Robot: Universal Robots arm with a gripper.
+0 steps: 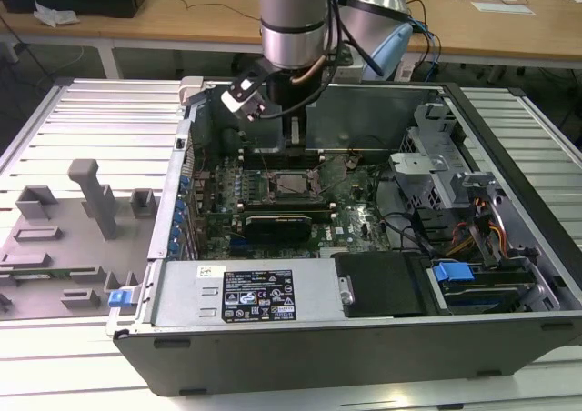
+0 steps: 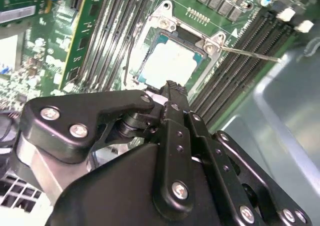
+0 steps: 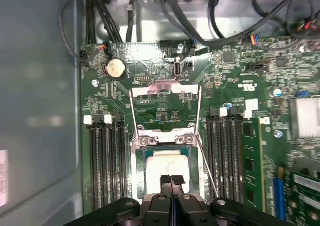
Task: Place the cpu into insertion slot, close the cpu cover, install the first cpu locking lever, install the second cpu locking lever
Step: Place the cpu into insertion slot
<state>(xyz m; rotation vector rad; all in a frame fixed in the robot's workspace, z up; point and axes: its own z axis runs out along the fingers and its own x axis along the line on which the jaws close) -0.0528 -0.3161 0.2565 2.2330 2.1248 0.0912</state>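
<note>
Dull silver-grey metal: the cpu (image 3: 162,163) lies seated in the insertion slot (image 3: 163,139), directly under the end effector (image 3: 171,180). Green motherboard (image 3: 230,76) all round. Black memory slots (image 3: 107,161) flank the socket on either side of the fingers.

Risks, as judged:
- The fingertips hang over the chip's near edge; whether they touch it cannot be told. An off-centre push down could tilt the chip in its socket and harm the contacts beneath.
- The cpu cover (image 3: 165,89) appears swung open, its frame standing beyond the slot, on the far side from the fingers. Caught at an angle, it could drop skew onto the chip.
- One thin locking lever (image 2: 250,53) juts free, close beside the fingers, and a careless sweep could snag or bend it.

End effector: clenched, the two fingers pressed tip to tip with no gap and nothing between them. It grasps nothing. In the exterior view it hangs inside the open computer case (image 1: 409,347), right above the socket.
</note>
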